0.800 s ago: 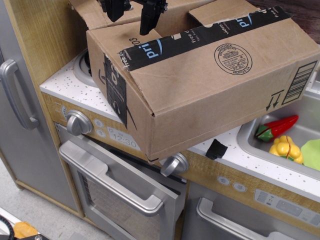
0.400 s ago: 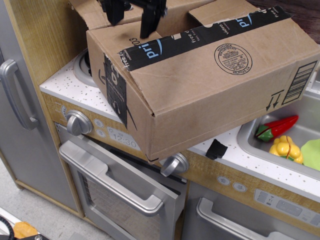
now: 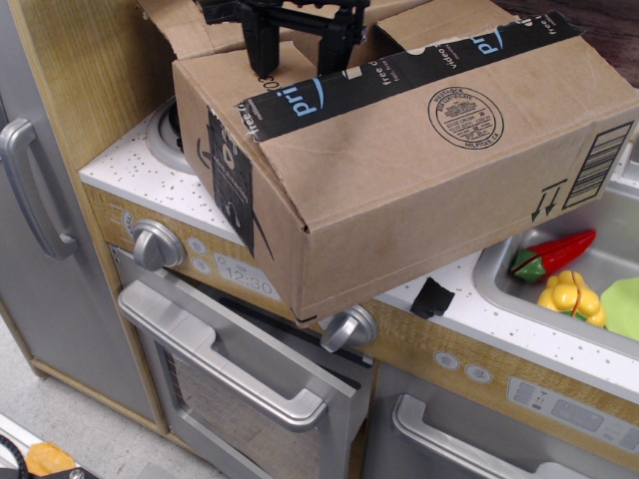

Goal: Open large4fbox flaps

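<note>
The large4fbox (image 3: 399, 180) is a big brown cardboard box with black-and-blue prime tape, a round stamp, a barcode and arrows. It lies tilted on the toy kitchen counter (image 3: 130, 170) and overhangs its front edge. One brown flap (image 3: 180, 30) stands up at the box's far left end. Another flap (image 3: 439, 22) shows at the top middle. The taped long flap (image 3: 399, 65) lies along the near top edge. My black gripper (image 3: 303, 48) is open at the top of the view. Its fingers (image 3: 262, 48) hang just above the taped flap's left end, over the box opening.
The oven door handle (image 3: 230, 374) and two knobs (image 3: 158, 244) are below the box. A sink (image 3: 599, 269) at the right holds toy vegetables. A grey fridge door (image 3: 40, 200) is at the left. A black scrap (image 3: 431, 297) lies on the counter's edge.
The gripper has turned and shifted a little right, and its fingers are still as wide apart as before. The box has not moved.
</note>
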Controlling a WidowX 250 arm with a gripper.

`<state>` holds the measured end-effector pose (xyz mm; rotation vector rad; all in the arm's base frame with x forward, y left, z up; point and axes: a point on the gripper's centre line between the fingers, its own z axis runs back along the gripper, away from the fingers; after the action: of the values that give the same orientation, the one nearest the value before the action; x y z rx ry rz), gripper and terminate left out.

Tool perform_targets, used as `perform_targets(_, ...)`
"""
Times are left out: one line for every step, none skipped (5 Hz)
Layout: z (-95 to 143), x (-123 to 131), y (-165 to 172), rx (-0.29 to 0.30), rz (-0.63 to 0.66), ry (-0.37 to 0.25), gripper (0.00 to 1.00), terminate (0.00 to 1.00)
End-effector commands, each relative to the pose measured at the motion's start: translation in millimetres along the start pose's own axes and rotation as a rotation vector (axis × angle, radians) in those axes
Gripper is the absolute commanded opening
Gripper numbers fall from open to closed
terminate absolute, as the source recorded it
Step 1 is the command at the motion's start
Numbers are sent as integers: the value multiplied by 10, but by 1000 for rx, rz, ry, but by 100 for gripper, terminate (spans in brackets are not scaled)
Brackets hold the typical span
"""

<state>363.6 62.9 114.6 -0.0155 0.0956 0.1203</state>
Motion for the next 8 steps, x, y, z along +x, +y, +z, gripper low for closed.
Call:
perform_targets(316,-101,-298,-107,30,31,100,0)
perform_targets(405,-164,-470,-180,57,93,100,0)
perform_targets(555,-251,-583,-186,82,98,100,0)
perform_targets(681,-388,-767,-185,132,83,100,0)
perform_targets(768,-524,-967,-152,176,66,100,0)
perform_targets(833,-668,-1104,-122,202,44,100,0)
perform_targets(653,-826,-1286,-162,253,1,100,0)
perform_targets(531,-950,-1440,-164,281,-34,100,0)
